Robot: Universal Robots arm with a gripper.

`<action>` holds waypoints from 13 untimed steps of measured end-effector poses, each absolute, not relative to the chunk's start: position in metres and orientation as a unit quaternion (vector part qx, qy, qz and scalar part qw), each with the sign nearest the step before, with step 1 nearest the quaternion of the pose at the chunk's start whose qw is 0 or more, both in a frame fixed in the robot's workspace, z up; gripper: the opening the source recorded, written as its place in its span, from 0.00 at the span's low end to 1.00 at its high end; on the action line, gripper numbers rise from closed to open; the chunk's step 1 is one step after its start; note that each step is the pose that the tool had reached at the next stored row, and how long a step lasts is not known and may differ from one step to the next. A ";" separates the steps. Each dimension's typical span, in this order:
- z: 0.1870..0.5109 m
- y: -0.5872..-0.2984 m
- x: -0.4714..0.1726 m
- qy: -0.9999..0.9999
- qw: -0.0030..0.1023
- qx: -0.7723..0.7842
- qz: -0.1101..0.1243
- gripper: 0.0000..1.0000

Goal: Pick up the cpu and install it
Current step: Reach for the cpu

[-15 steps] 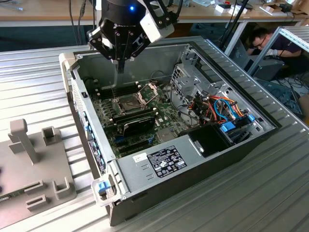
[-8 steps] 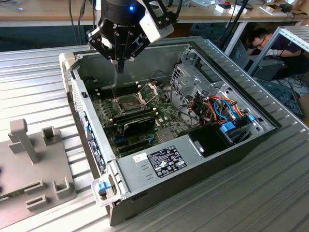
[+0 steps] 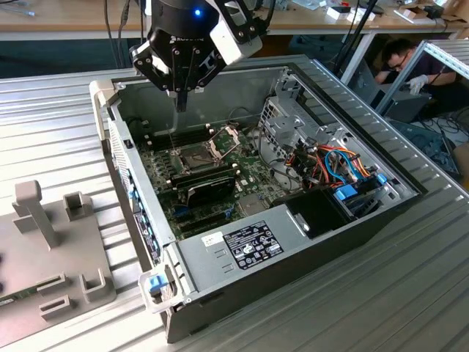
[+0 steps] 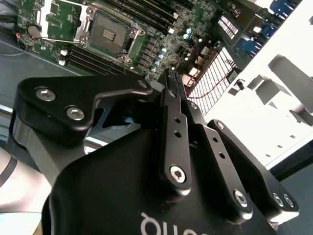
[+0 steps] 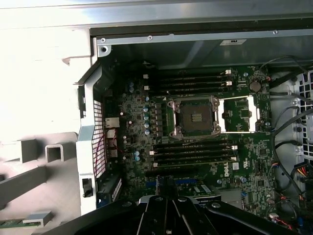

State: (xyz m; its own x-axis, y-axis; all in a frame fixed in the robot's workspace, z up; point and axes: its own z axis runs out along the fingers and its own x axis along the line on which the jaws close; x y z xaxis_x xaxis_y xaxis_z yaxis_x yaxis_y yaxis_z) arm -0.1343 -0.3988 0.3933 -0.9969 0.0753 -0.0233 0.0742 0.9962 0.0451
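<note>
Currently the gripper (image 3: 180,105) hangs over the open computer case (image 3: 293,282), its fingers pressed together with nothing seen between them. In the exterior view the socket (image 3: 192,156) sits at 6 o'clock from the fingertips, with its hinged plate (image 3: 225,136) flipped back. The grey tray (image 3: 80,253) lies at 8 o'clock, well apart. Cannot tell where the cpu lies.

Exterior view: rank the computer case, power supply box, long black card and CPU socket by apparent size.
1. computer case
2. power supply box
3. long black card
4. CPU socket, only a little smaller-looking than the card
</note>
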 end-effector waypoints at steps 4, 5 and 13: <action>0.393 -0.399 -0.135 0.999 0.013 0.037 0.022 0.11; 0.393 -0.399 -0.135 0.999 0.012 0.037 0.022 0.11; 0.393 -0.399 -0.139 0.999 0.012 0.037 0.022 0.11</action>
